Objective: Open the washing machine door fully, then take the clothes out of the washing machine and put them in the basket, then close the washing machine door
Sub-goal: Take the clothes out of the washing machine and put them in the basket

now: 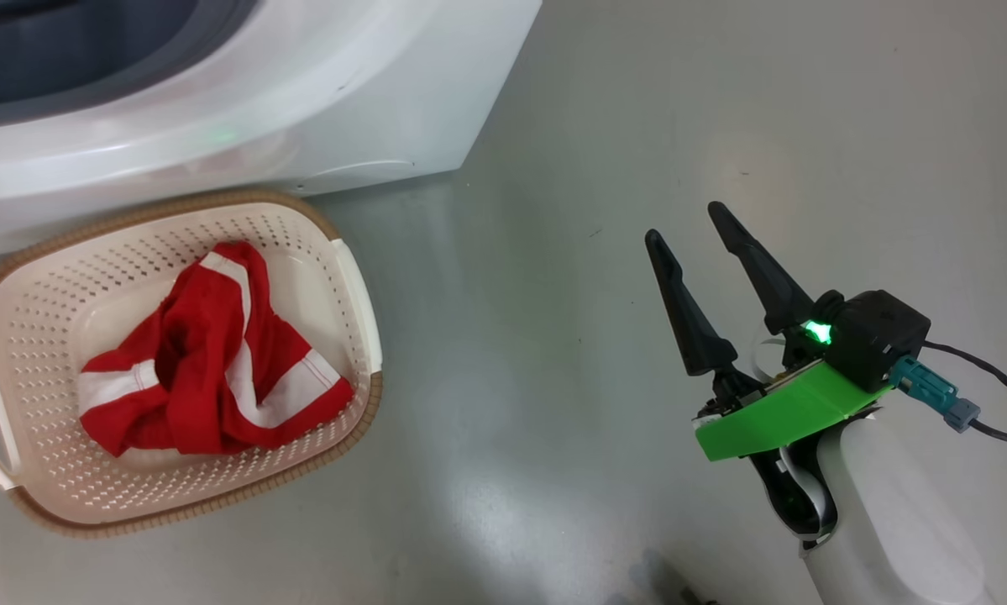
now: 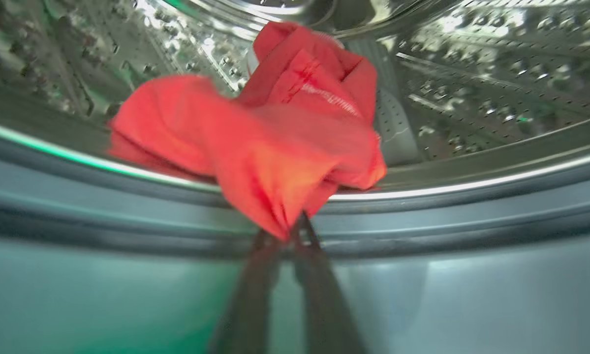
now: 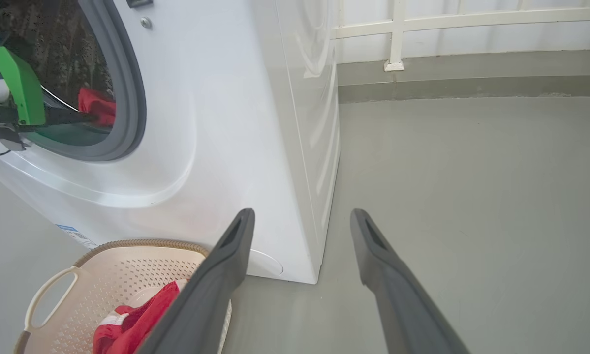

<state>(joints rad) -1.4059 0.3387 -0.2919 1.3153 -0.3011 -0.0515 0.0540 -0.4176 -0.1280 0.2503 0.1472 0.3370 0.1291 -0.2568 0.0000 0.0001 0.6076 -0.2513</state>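
Basket holds striped clothes, left jaws pinch red garment at drum (right jaws wide)

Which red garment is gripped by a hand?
The garment at the drum: the left hand pinches its lower tip. The other garment lies loose in the basket.
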